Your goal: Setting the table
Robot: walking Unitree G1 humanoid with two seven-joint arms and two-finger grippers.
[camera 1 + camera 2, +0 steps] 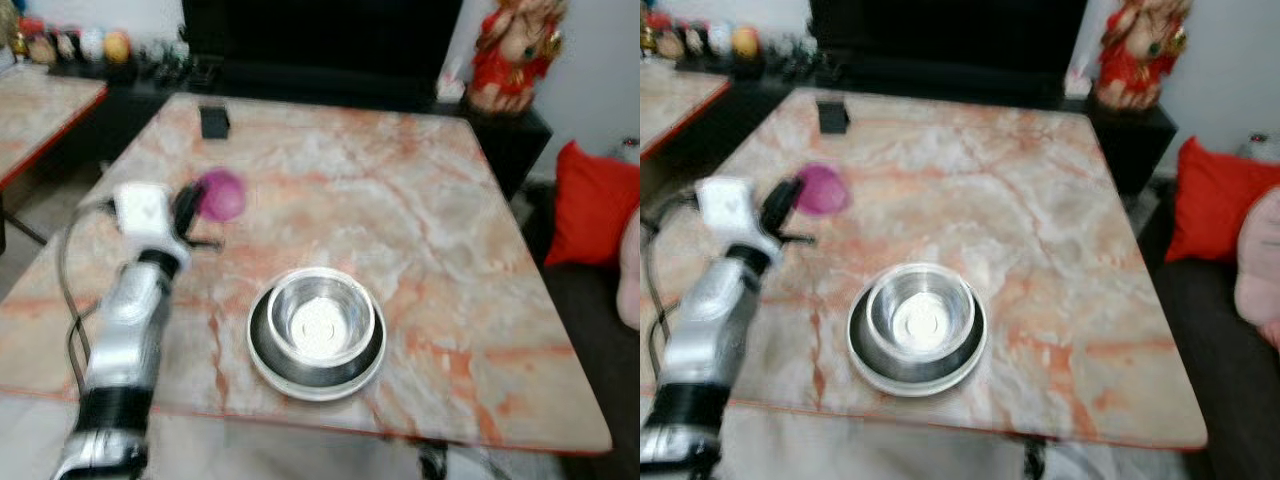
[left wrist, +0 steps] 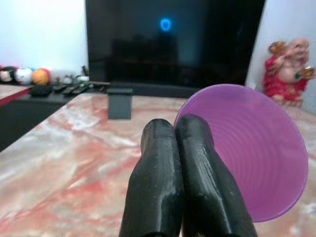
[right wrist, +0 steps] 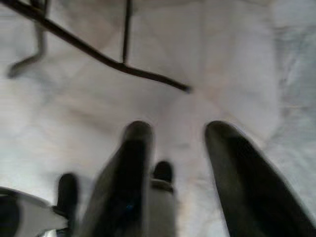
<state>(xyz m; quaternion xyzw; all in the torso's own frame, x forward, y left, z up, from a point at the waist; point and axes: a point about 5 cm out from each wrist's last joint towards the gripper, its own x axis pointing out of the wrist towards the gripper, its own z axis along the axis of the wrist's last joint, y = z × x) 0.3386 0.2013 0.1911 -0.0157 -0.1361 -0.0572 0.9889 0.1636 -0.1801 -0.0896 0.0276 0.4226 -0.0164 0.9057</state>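
A purple plastic cup (image 1: 222,194) hangs tilted on its side just above the left part of the marble table (image 1: 420,200). My left gripper (image 1: 186,212) is at its rim. In the left wrist view the two black fingers (image 2: 197,163) are pressed together and the cup's mouth (image 2: 256,153) lies right against them. A steel bowl (image 1: 320,318) stands in a round plate (image 1: 262,352) near the table's front edge, to the right of my left arm. My right gripper (image 3: 177,143) hangs open over pale floor, nothing between its fingers.
A small black box (image 1: 214,122) sits at the table's far left. Behind the table are a dark TV (image 1: 320,30) and a red figurine (image 1: 515,50). A red cushion (image 1: 590,205) lies to the right, and a second table (image 1: 40,105) is at left.
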